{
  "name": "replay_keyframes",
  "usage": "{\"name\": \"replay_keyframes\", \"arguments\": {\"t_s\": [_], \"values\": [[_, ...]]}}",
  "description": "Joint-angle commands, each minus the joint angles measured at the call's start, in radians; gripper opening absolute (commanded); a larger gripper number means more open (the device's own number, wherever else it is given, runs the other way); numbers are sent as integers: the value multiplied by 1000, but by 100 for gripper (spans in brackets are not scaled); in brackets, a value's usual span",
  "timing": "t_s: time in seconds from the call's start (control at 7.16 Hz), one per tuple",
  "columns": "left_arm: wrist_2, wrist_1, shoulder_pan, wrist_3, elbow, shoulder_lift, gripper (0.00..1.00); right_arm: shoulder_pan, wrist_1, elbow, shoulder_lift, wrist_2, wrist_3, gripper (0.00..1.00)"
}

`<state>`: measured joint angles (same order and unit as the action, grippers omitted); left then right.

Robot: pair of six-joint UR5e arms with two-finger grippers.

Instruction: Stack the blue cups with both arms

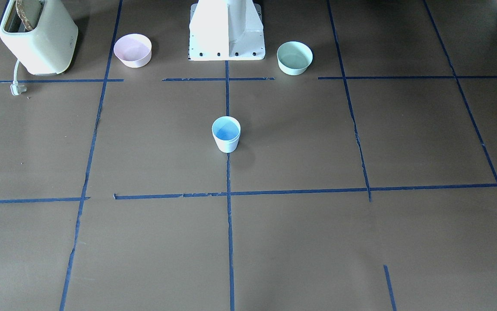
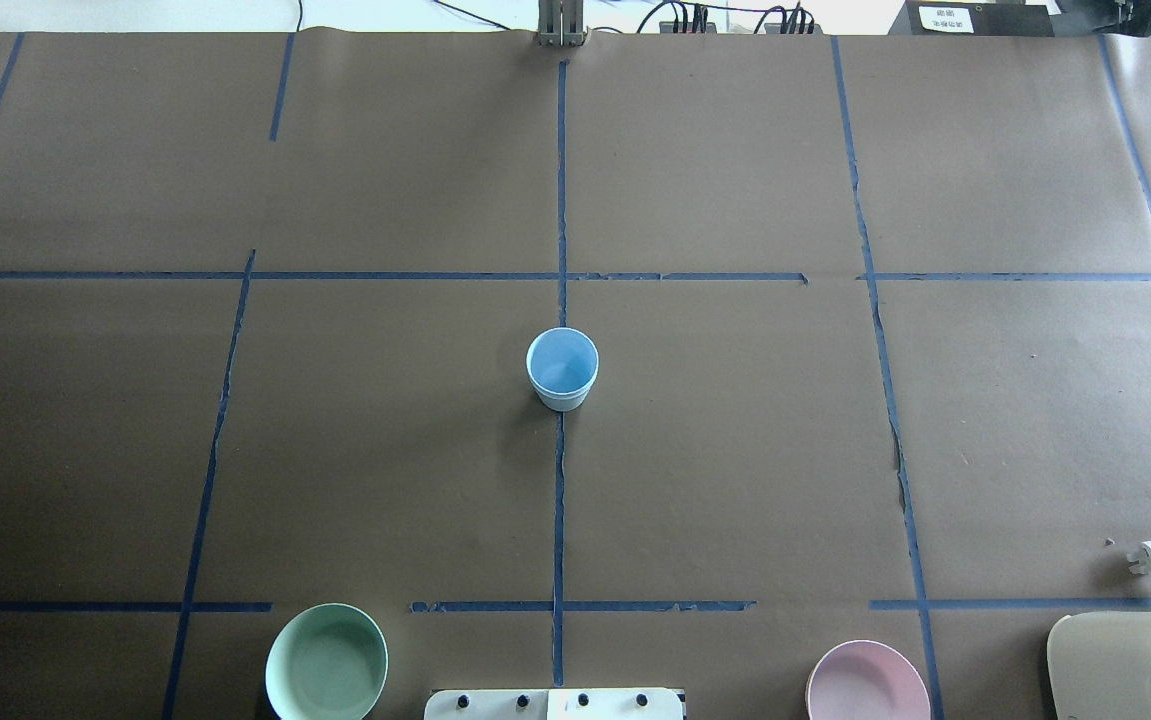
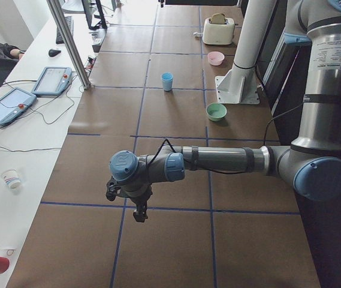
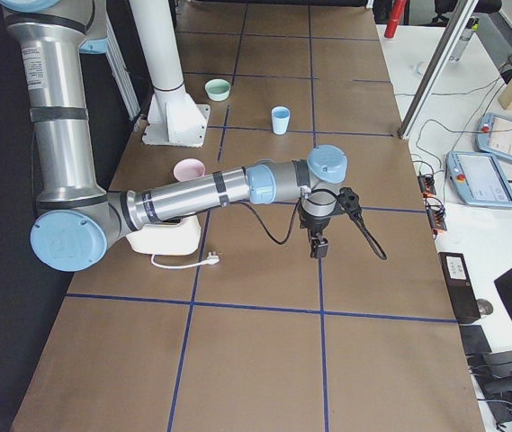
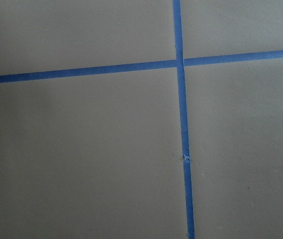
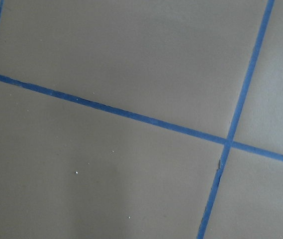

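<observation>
Pink bowl (image 1: 132,50), green bowl (image 1: 294,58), toaster (image 1: 39,36)

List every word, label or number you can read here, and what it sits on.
No text is readable.
White label on the black box: blurred, unreadable.
Small print on the left arm: too small.
Small print on the right arm: too small.

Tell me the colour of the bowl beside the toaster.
The bowl is pale pink, clearest in the exterior front-facing view.
</observation>
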<state>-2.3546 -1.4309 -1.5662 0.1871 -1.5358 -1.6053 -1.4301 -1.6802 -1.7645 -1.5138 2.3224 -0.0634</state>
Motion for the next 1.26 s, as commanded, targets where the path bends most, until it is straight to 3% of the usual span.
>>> {"name": "replay_keyframes", "arguments": {"t_s": [0.0,0.28,0.56,0.98,1.12], "values": [[0,0,1,0,0,1,100,-50,2,10,-98,3,-4,100],[0,-2,1,0,0,-1,100,-116,14,68,-118,40,-7,100],[0,-2,1,0,2,1,100,-139,295,222,-146,91,0,100],[0,-2,1,2,28,-1,100,-153,304,224,-144,92,10,100],[0,-12,1,2,35,1,100,-182,239,211,-132,98,11,100]]}}
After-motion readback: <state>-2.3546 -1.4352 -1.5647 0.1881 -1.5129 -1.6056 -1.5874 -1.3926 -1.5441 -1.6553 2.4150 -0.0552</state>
